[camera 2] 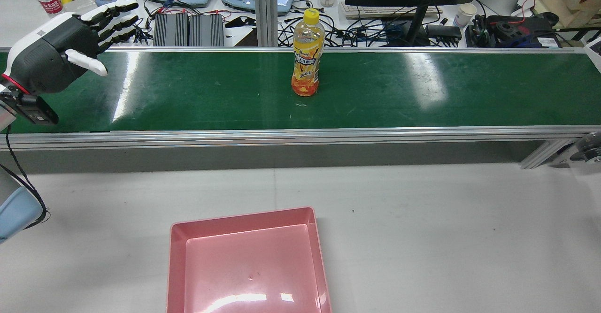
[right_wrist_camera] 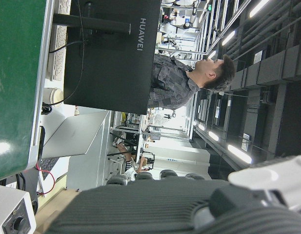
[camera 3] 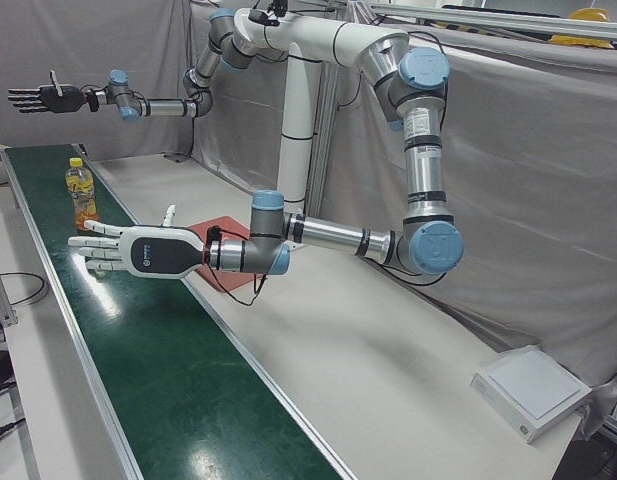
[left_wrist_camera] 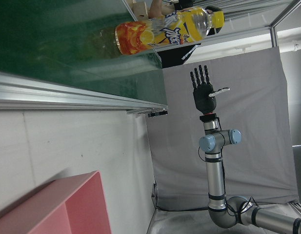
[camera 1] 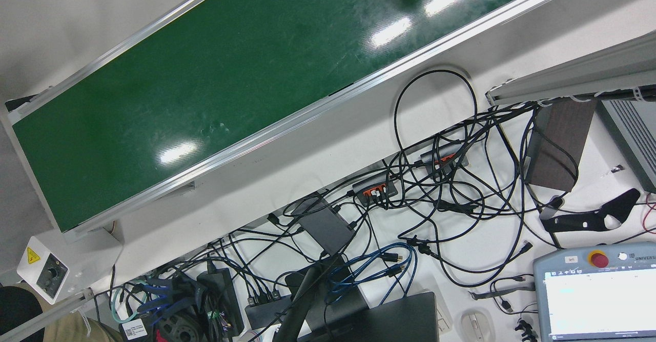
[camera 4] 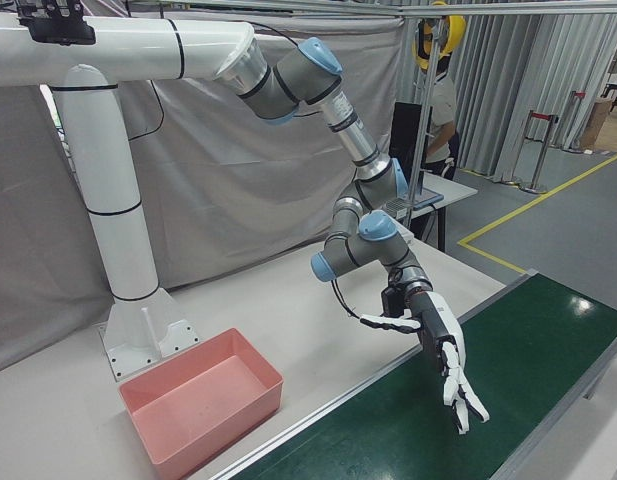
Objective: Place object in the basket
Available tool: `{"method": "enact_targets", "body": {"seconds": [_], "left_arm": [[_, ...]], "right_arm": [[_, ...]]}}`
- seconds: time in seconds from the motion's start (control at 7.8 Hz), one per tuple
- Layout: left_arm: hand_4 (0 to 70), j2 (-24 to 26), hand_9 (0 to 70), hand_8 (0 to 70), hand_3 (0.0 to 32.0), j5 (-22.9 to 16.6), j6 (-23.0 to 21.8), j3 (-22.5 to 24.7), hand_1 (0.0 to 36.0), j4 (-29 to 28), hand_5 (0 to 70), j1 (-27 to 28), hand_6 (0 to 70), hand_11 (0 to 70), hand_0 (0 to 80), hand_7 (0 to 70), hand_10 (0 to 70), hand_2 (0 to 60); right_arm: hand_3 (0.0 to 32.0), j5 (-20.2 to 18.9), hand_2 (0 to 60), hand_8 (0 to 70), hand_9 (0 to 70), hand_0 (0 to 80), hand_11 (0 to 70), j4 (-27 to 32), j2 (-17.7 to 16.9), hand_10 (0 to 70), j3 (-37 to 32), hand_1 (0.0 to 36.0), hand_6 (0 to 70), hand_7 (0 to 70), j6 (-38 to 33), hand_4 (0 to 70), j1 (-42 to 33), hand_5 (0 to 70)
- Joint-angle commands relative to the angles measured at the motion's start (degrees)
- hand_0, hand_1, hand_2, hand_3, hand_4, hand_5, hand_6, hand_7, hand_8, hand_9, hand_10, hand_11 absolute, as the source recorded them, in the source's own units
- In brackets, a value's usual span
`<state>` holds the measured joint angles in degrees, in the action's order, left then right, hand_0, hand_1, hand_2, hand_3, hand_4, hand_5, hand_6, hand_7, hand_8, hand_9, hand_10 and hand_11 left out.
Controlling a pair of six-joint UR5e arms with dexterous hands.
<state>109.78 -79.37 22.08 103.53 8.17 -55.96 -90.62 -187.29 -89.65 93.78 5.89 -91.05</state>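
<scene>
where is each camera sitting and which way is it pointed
Front view: overhead, looking down on belt and cables; no arm.
Rear view: high behind the arms, facing bottle, basket, left hand.
Left-front view: belt end, sees both arms, right hand.
Right-front view: opposite corner, one arm over the belt.
Left hand view: sideways, facing the bottle and right hand.
Right hand view: sideways, toward a monitor and a person.
Shared: rear and left-front views both show the bottle.

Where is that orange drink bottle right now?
The bottle stands upright on the green conveyor belt, near its middle in the rear view. Nothing touches it: the left hand hovers open far to its left, and the pink basket sits on the table nearer the robot.
</scene>
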Motion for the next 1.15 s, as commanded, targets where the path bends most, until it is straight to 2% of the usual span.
{"method": "enact_targets", "body": {"seconds": [0.0,1.03], "left_arm": [[12.7,-0.09,8.3,7.5,3.6,0.09,0.07,-0.08,5.2,0.00,15.2,-0.03,0.0,10.4,51.4,0.0,6.4,0.0],[12.7,-0.26,8.6,7.9,2.6,0.00,0.07,-0.17,5.6,0.00,15.5,-0.02,0.2,10.7,51.2,0.1,6.6,0.0]], "right_arm": [[0.0,0.00,0.0,0.0,0.0,0.0,0.0,0.00,0.00,0.0,0.00,0.0,0.0,0.0,0.00,0.0,-0.01,0.0],[0.0,0.00,0.0,0.0,0.0,0.0,0.0,0.00,0.00,0.0,0.00,0.0,0.0,0.0,0.00,0.0,0.08,0.0]]}}
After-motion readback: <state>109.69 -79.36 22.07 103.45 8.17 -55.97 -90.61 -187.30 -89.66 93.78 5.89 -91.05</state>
